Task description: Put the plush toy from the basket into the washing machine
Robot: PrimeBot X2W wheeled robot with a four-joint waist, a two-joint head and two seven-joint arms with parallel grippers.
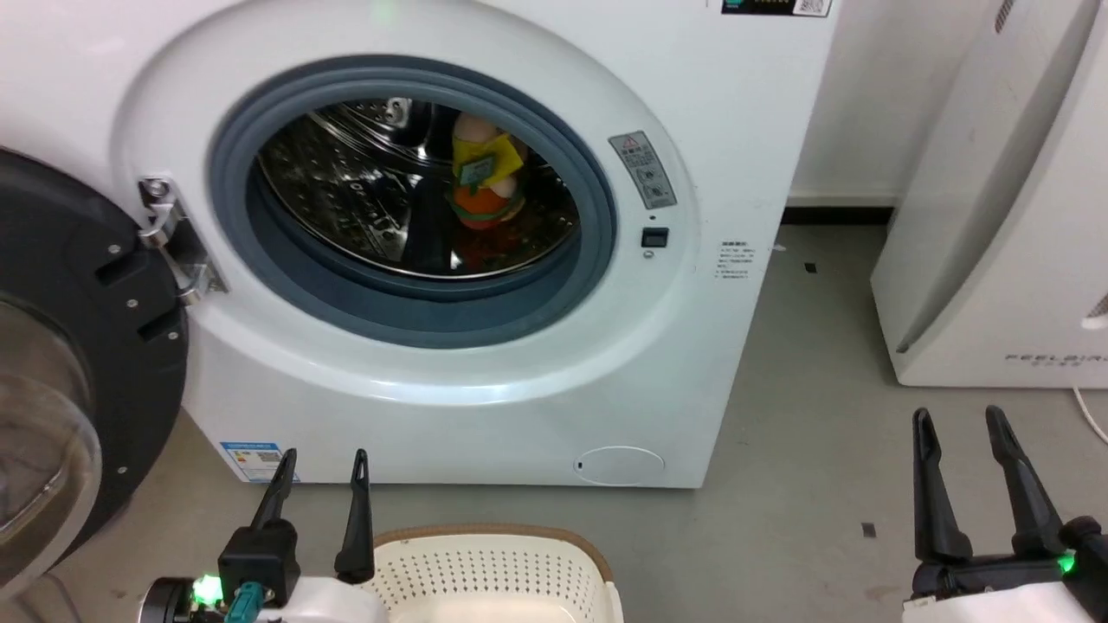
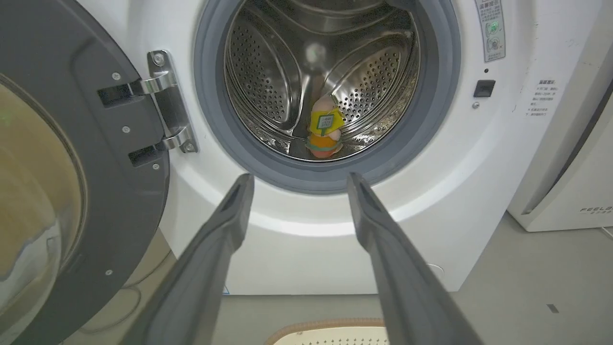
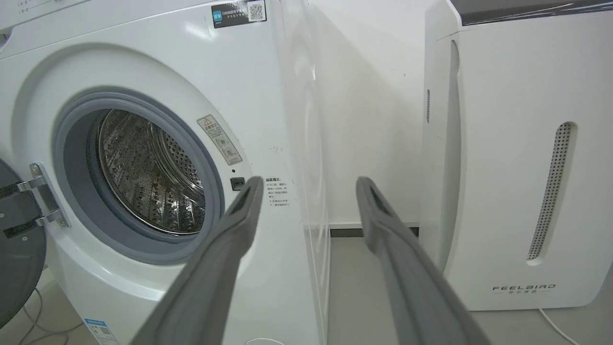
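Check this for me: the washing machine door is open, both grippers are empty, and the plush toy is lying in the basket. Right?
The plush toy is not in the basket; it lies inside the washing machine, as the left wrist view shows. The door is open, and the left gripper and right gripper are empty.

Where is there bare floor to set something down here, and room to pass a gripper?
Bare grey floor lies between the large white front-loading washing machine and the white FEELBIRD appliance, ahead of the right gripper. The steel drum has room left of the yellow and orange plush toy. Crowded lower left: black-framed door, left gripper, cream perforated basket.
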